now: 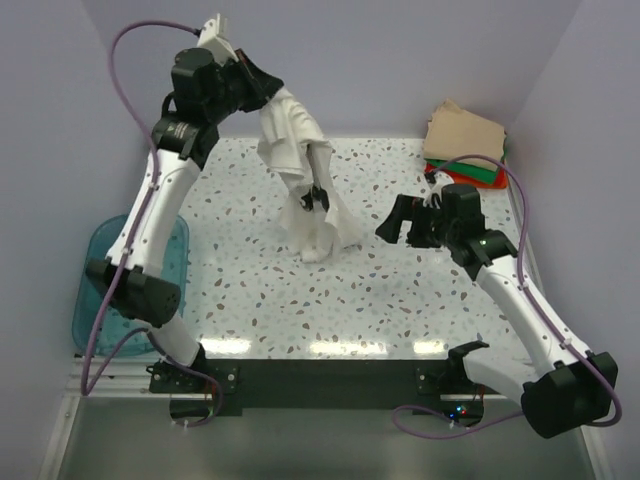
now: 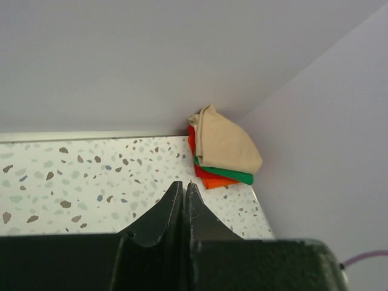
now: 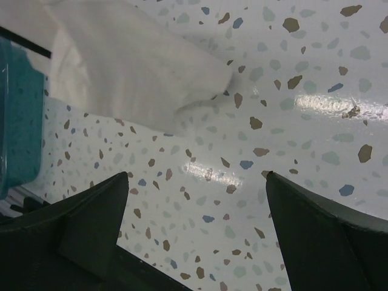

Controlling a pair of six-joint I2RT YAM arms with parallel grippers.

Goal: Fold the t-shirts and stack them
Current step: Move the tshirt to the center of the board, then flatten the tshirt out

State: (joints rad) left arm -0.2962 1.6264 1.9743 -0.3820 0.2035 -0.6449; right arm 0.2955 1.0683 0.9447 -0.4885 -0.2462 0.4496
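At the near left corner of the table (image 1: pixel 350 300) sits a translucent teal bin (image 1: pixel 100 260), on the speckled top and just inside its left edge; the right wrist view catches a piece of it at the picture's left side (image 3: pixel 18 121). Further in, over the right half of the table, the right gripper (image 1: pixel 392 218) hangs low with its fingers pointing toward the middle. Its jaws are spread wide with nothing but bare tabletop between them (image 3: pixel 195 176). Just beyond them, near the middle of the table, is the white t-shirt (image 1: pixel 300 170). It hangs bunched in a long twisted drape, its lower end gathered in a crumpled heap on the surface (image 3: pixel 139 79) and a small black print (image 1: pixel 318 195) showing partway down. The top of the cloth is pinched by the left gripper (image 1: pixel 272 90), raised high above the far edge, left of centre. In the left wrist view its fingers are pressed together tip to tip (image 2: pixel 183 185), and the cloth itself is out of sight there. In the far right corner of the table, well apart from both grippers, lies the folded stack: the tan t-shirt (image 1: pixel 465 130) on top, the green t-shirt (image 2: pixel 233 174) under it, and the orange-red t-shirt (image 2: pixel 212 179) at the bottom.
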